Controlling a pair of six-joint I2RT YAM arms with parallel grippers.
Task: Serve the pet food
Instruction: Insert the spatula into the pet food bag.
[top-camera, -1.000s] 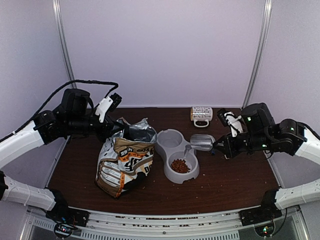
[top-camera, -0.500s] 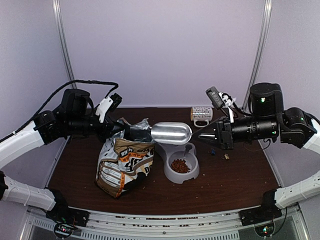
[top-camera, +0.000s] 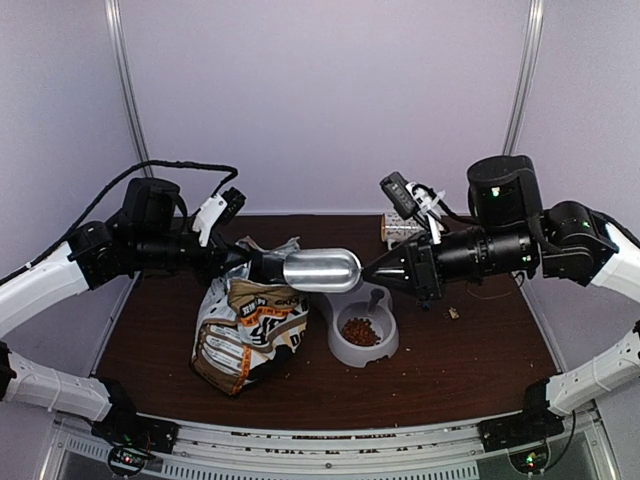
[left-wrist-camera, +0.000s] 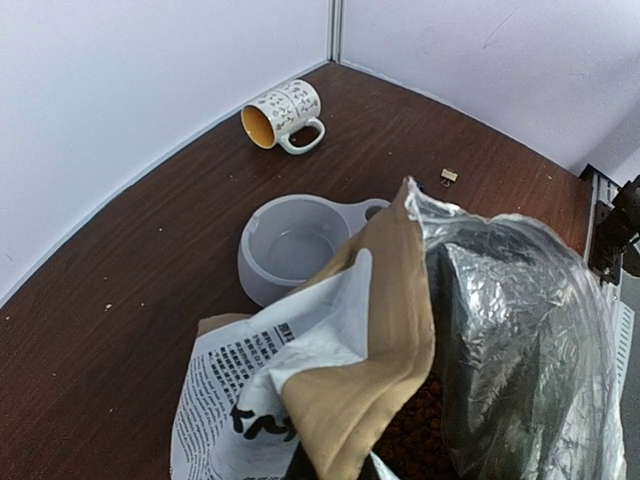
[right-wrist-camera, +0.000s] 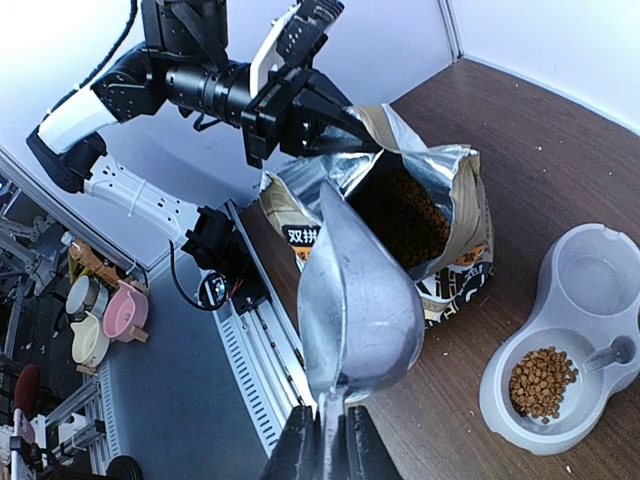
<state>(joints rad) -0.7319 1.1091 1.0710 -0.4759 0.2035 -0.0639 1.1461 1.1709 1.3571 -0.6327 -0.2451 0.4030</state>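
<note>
The pet food (top-camera: 360, 331) lies as a small brown heap in the near well of the grey double bowl (top-camera: 350, 352). More of the pet food (right-wrist-camera: 398, 212) shows inside the open printed bag (top-camera: 247, 325). My left gripper (top-camera: 243, 260) is shut on the bag's top edge (left-wrist-camera: 375, 320) and holds the mouth open. My right gripper (right-wrist-camera: 327, 440) is shut on the handle of a silver metal scoop (top-camera: 320, 270), which hangs in the air with its tip at the bag's mouth. The scoop (right-wrist-camera: 358, 305) is turned on its side.
A patterned mug (left-wrist-camera: 284, 114) lies on its side at the back of the table, also seen behind my right arm (top-camera: 396, 228). A small clip (top-camera: 453, 313) lies on the table right of the bowl. The bowl's far well (left-wrist-camera: 290, 250) is empty.
My right gripper lifted the scoop from over the bowl and swung it left, up to the bag's mouth. The left gripper and bag stayed put.
</note>
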